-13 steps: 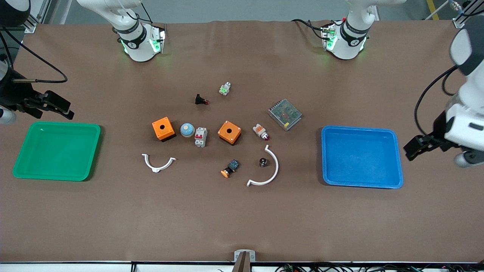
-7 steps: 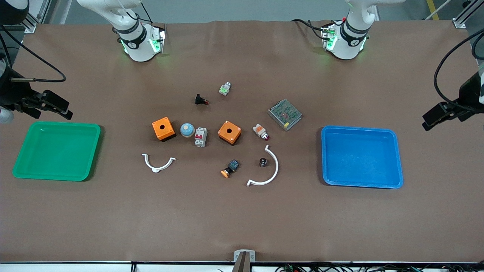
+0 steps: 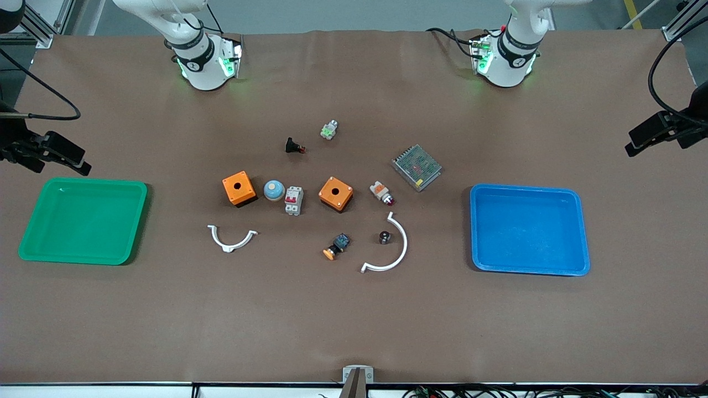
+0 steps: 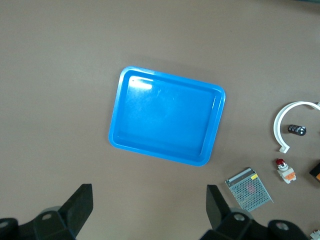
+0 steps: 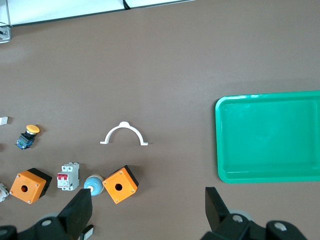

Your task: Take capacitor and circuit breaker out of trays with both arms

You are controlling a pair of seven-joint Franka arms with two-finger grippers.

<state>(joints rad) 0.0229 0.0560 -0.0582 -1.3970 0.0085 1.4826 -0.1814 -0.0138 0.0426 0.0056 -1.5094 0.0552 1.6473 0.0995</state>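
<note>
The capacitor, a tiny dark cylinder, lies inside the curve of a white arc; it also shows in the left wrist view. The breaker, light grey with red levers, lies between a blue dome and an orange box; it also shows in the right wrist view. My left gripper is open and empty, high over bare table by the blue tray. My right gripper is open and empty, high over the table by the green tray.
A second orange box, a second white arc, an orange-capped button, a white-and-orange part, a metal mesh box, a black button part and a small green-white part lie mid-table.
Both grippers have drawn outward toward their ends of the table; the left one rose from beside the blue tray. The parts on the table have not moved.
</note>
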